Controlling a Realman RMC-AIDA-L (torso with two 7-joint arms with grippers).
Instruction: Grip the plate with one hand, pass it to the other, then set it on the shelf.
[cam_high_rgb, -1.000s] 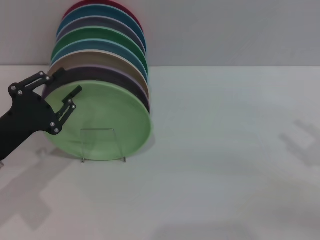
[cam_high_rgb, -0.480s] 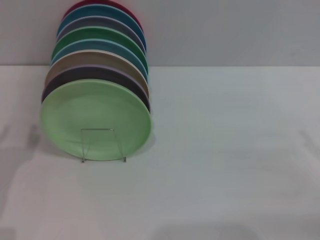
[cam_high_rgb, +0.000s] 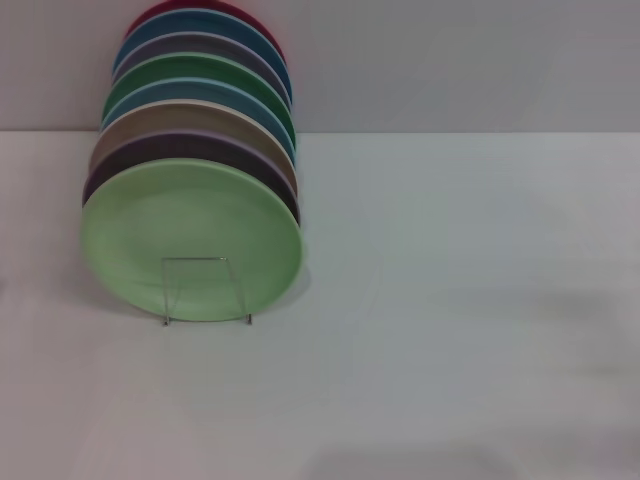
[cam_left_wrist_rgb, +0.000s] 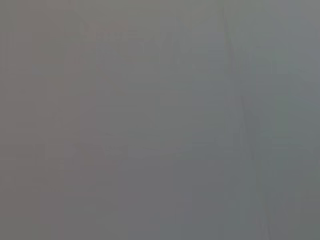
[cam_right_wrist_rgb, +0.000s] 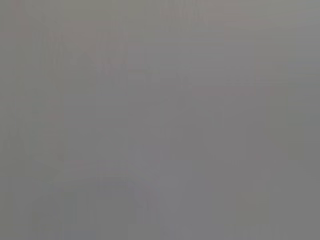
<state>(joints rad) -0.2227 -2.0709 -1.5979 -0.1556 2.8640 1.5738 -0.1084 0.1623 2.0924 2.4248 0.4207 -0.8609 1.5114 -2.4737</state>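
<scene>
The pale mint-green plate (cam_high_rgb: 190, 235) stands upright at the front of a row of plates in the thin wire rack (cam_high_rgb: 205, 290), at the left of the head view. The rack's thin rectangular front frame crosses the plate's lower part. Neither gripper shows in the head view. Both wrist views show only a plain grey surface, with no fingers and no plate.
Behind the mint plate stand several more plates in the same rack: a dark purple one (cam_high_rgb: 190, 150), a tan one, blue ones, a darker green one (cam_high_rgb: 200, 70) and a red one at the back. The white table (cam_high_rgb: 450, 300) stretches to the right.
The slim black gripper that was at the mint plate's left edge one second ago has withdrawn out of view to the left. The plate stays in the rack.
</scene>
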